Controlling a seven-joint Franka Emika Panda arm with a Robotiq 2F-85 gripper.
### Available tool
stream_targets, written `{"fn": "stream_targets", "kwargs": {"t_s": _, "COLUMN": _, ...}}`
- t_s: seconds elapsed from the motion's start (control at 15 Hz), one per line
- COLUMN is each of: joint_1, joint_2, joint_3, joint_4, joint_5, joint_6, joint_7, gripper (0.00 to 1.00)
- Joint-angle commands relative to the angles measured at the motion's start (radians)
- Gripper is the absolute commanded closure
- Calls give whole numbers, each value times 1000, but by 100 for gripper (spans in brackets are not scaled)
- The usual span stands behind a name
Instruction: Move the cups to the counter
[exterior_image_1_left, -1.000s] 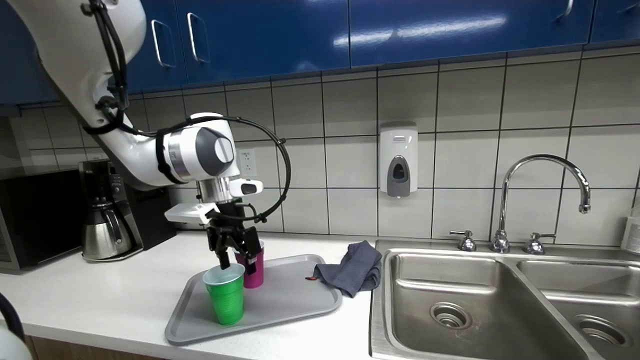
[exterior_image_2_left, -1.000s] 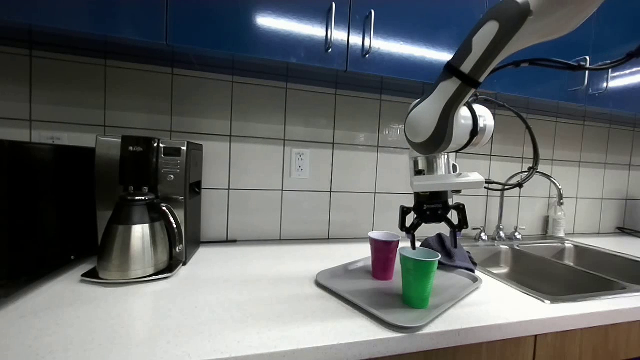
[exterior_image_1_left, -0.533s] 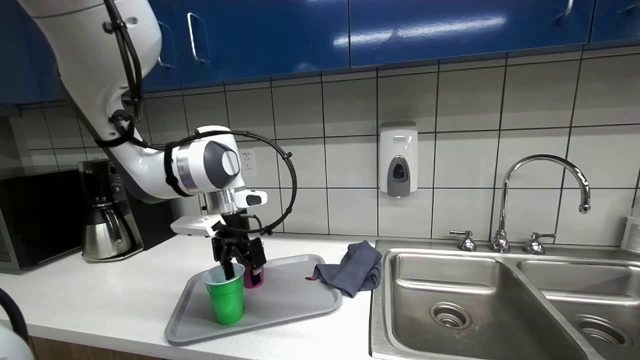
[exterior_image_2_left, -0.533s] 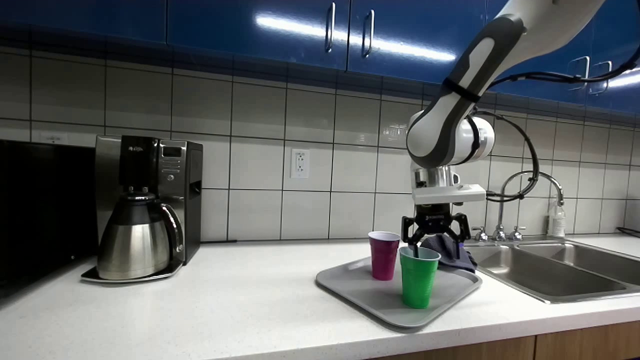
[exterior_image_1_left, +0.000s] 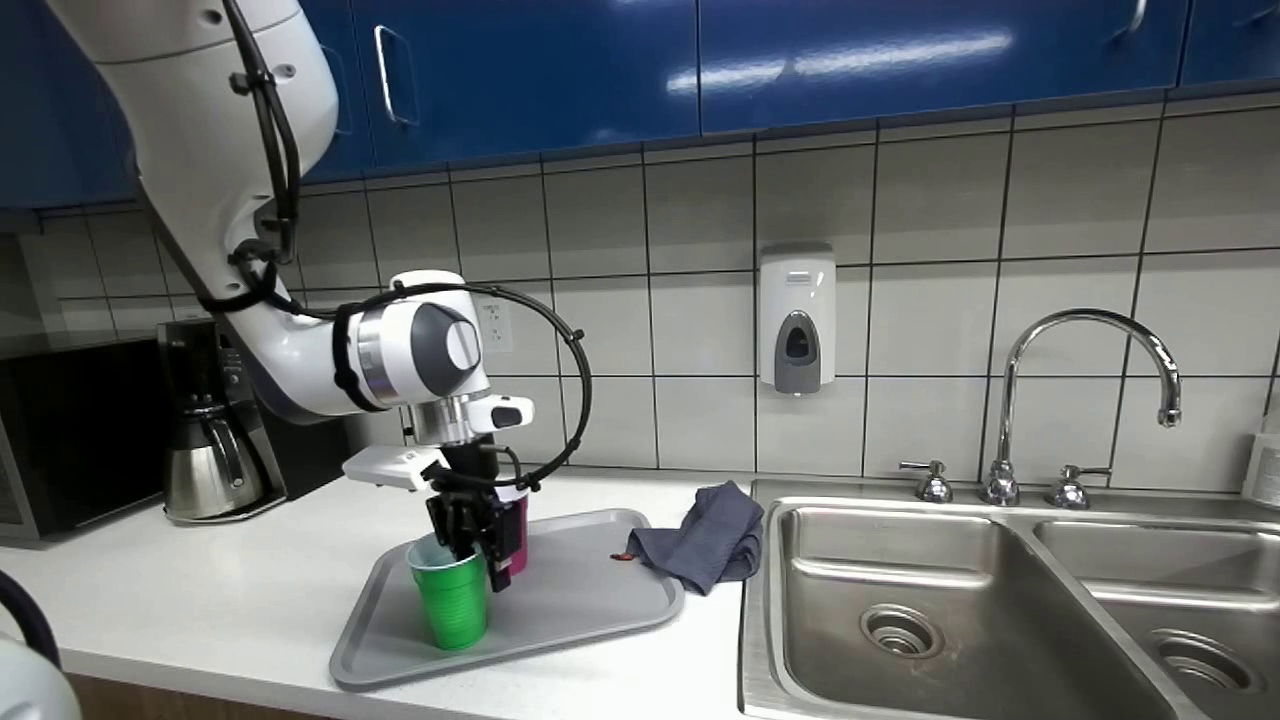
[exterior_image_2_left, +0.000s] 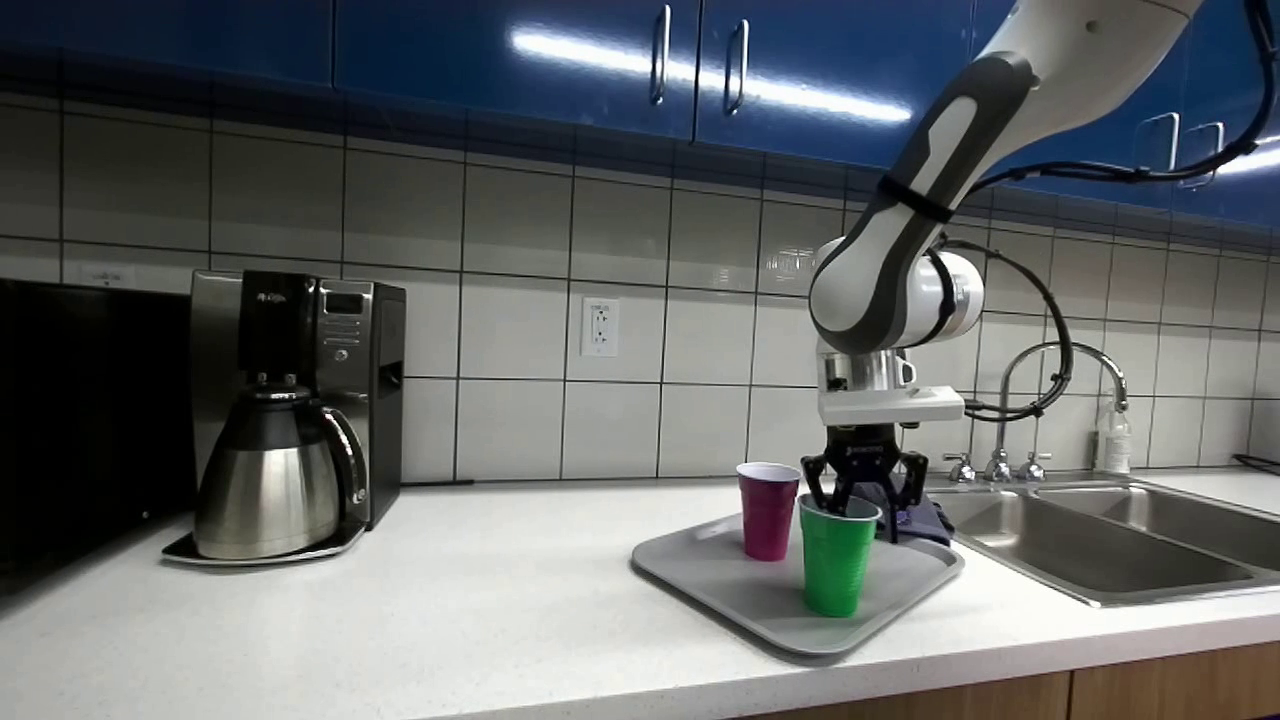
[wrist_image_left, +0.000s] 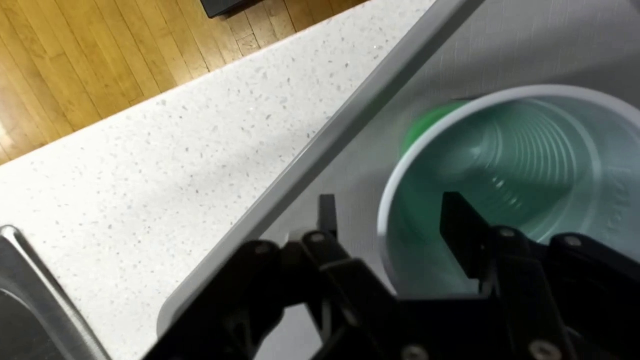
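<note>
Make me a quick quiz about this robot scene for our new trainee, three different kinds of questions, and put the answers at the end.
1. Name it: which cup's rim passes between the fingertips of the pincer?
2. True or false: the magenta plastic cup is lying on its side.
3. Fill the gap: that same magenta plastic cup stands on the ____.

Key:
1. The green plastic cup; the pincer is open across its rim.
2. False; it stands upright.
3. Grey tray.
</note>
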Motion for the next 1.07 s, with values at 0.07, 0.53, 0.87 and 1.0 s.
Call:
{"fn": "stream_targets", "kwargs": {"t_s": 0.07, "joint_1": 28, "joint_2": -7, "joint_3": -17, "joint_4": -7, "joint_5": -19, "joint_6": 14, "joint_7": 44, "gripper": 82}}
{"fn": "stream_targets", "kwargs": {"t_s": 0.53, "joint_1": 40, "joint_2": -33, "joint_3": -15, "joint_4": -15, "joint_5": -14, "joint_6": 10, "joint_7": 71, "gripper": 99}}
{"fn": "stream_targets", "kwargs": {"t_s": 0.87, "joint_1": 47, "joint_2": -79, "joint_3": -7, "joint_4": -25, "joint_5": -8, "joint_6": 6, "joint_7": 94, "gripper": 99}}
{"fn": "stream_targets", "kwargs": {"t_s": 1.0, "joint_1": 50, "joint_2": -105, "joint_3": -2, "joint_4": -31, "joint_5": -7, "joint_6": 3, "joint_7": 106, "gripper": 99}}
